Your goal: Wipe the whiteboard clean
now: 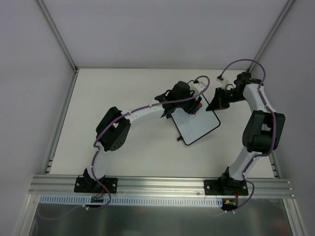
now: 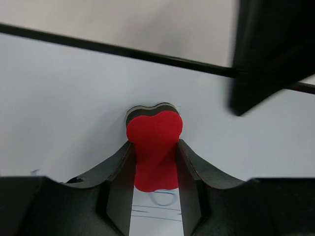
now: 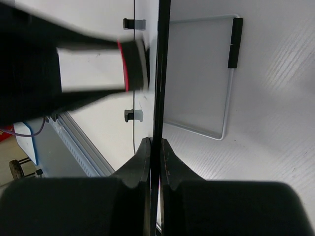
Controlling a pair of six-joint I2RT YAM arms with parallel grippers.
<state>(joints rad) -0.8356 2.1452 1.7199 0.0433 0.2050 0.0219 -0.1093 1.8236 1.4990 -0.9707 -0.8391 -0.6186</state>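
The whiteboard [image 1: 199,128] is propped at a tilt in the middle of the table, white with a thin black frame. My left gripper [image 1: 191,102] is shut on a red eraser block [image 1: 198,106] at the board's far edge. In the left wrist view the gripper [image 2: 155,147] presses the eraser [image 2: 155,135] flat on the white surface [image 2: 59,108]. Faint blue lines [image 2: 160,204] show under the jaws. My right gripper [image 1: 220,101] is shut on the board's right edge. The right wrist view shows the gripper [image 3: 156,145] clamping the board's black edge [image 3: 161,59], seen edge-on.
The right arm's gripper shows as a blurred dark shape [image 2: 270,54] at the top right of the left wrist view. A thin wire stand [image 3: 224,98] shows beside the board's edge. Two small black feet [image 3: 134,23] stick out from the board. Metal rails [image 1: 162,184] run along the near edge.
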